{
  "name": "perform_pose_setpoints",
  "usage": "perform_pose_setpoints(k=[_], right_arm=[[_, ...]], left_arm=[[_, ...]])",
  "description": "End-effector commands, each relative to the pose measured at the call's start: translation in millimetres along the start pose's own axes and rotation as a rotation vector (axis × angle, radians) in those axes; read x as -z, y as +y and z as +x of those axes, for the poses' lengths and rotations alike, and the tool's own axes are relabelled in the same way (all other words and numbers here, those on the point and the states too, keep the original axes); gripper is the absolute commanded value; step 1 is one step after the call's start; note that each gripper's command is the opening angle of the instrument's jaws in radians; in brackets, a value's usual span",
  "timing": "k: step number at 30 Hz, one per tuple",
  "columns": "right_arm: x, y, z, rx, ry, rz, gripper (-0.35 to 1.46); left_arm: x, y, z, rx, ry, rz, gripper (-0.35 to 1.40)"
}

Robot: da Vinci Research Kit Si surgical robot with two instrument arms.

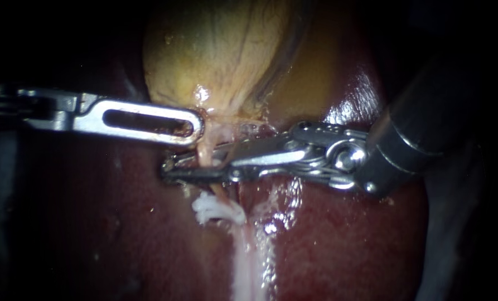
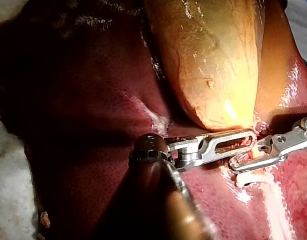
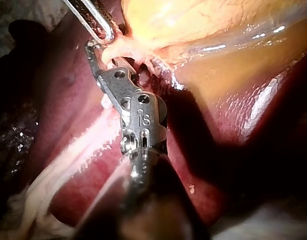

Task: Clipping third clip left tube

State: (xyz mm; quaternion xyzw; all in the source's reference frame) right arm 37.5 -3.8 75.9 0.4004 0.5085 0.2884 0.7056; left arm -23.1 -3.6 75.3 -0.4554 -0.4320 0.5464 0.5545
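The yellow gallbladder [image 1: 221, 50] lies on dark red liver [image 1: 343, 239]. My left instrument [image 1: 196, 127] comes in from the left, and its slotted jaws are shut on tissue at the gallbladder's neck. A pale tube [image 1: 206, 151] runs down from there to a white clip [image 1: 218, 209]. My right instrument [image 1: 168, 167] reaches across from the right, its slim jaws on either side of the tube, tips together, just above the white clip. In the right wrist view the right instrument [image 3: 91, 50] holds the tube [image 3: 111, 52] just under the left instrument [image 3: 106, 32].
White stringy tissue [image 1: 249, 262] runs down the liver below the clip. In the left wrist view the left instrument [image 2: 251, 140] lies under the gallbladder [image 2: 213, 60], with the right instrument [image 2: 233, 162] and the white clip [image 2: 246, 179] close beside it. Pale cloth [image 2: 8, 175] borders the liver.
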Motion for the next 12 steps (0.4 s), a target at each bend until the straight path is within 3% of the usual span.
perform_pose_setpoints(k=[1,12], right_arm=[[0.0,0.0,0.0,-0.001,-0.002,0.004,-0.35],[-0.2,0.0,-0.2,-0.002,-0.01,0.012,-0.35]], left_arm=[[0.0,0.0,0.0,0.0,-0.001,-0.001,-0.35],[-0.2,-0.2,0.0,-0.001,-0.001,-0.001,-0.35]])
